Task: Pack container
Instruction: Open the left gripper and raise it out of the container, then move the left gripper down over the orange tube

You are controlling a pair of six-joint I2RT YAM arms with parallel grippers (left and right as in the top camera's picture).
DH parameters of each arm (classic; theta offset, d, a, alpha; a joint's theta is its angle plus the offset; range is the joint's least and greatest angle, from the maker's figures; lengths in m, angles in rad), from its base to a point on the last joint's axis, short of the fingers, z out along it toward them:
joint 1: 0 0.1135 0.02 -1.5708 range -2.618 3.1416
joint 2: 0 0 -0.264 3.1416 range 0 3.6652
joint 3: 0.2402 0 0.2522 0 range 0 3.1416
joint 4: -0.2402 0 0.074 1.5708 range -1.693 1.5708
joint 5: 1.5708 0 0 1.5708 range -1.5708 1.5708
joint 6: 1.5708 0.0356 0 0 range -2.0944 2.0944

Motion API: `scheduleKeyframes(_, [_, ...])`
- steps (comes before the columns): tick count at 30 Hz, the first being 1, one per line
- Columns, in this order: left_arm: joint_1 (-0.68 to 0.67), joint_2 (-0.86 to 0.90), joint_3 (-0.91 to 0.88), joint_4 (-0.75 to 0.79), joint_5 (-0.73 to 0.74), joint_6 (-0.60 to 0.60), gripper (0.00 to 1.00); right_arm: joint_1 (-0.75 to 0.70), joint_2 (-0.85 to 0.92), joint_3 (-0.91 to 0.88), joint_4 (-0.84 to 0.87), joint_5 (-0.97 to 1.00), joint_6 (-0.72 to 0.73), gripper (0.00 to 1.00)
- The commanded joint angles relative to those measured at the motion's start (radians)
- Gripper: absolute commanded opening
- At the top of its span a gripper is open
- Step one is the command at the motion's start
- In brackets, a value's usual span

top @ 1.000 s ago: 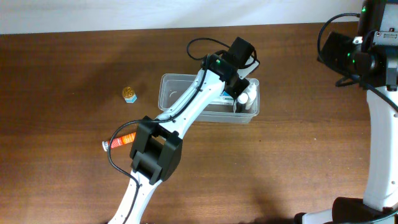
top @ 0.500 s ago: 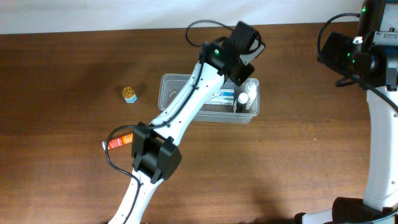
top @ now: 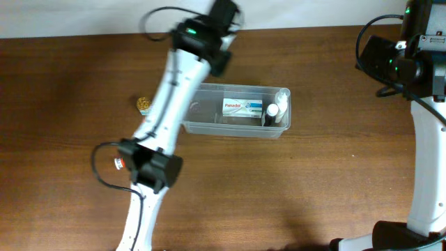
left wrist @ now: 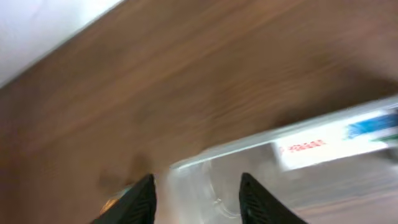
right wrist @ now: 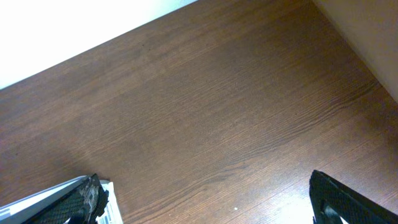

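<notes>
The container (top: 209, 127) is a clear rectangular tub at mid-table. It holds a white Panadol box (top: 242, 107), a white bottle (top: 281, 109) and a small dark item (top: 268, 116) at its right end. My left gripper (top: 220, 64) hovers above the tub's back left corner, open and empty. In the blurred left wrist view its fingers (left wrist: 196, 186) frame the tub's left end (left wrist: 249, 148), and the box (left wrist: 311, 149) shows to the right. My right gripper (right wrist: 205, 193) is open wide and empty over bare wood at the far right.
A small gold-topped jar (top: 144, 105) stands left of the tub. A red-and-white tube (top: 120, 163) lies at front left, mostly hidden under the left arm. The right arm's forearm and wrist show at the right edge (top: 425, 167).
My left gripper has lifted away from the tub's right end and swung to the back left, uncovering the box and bottle inside. The right arm has not moved.
</notes>
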Motion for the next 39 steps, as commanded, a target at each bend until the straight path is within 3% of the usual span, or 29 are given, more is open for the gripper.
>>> scheduleKeyframes(1, [0.107,-0.004,0.018,-0.039,0.096,-0.037,0.49,-0.004,0.002,0.014,0.002,0.019,0.001,0.98])
scheduleKeyframes(10, [0.260,-0.004,0.018,-0.233,0.165,-0.048,0.52,-0.004,0.002,0.014,0.002,0.019,0.000,0.98])
scheduleKeyframes(18, [0.270,-0.012,-0.047,-0.232,0.244,-0.048,0.53,-0.004,0.002,0.014,0.002,0.019,0.001,0.98])
scheduleKeyframes(28, [0.280,-0.218,-0.432,-0.232,0.077,-0.090,0.53,-0.004,0.002,0.014,0.002,0.019,0.001,0.98])
scheduleKeyframes(39, [0.295,-0.555,-0.767,-0.113,0.078,-0.133,0.55,-0.004,0.002,0.014,0.002,0.019,0.001,0.98])
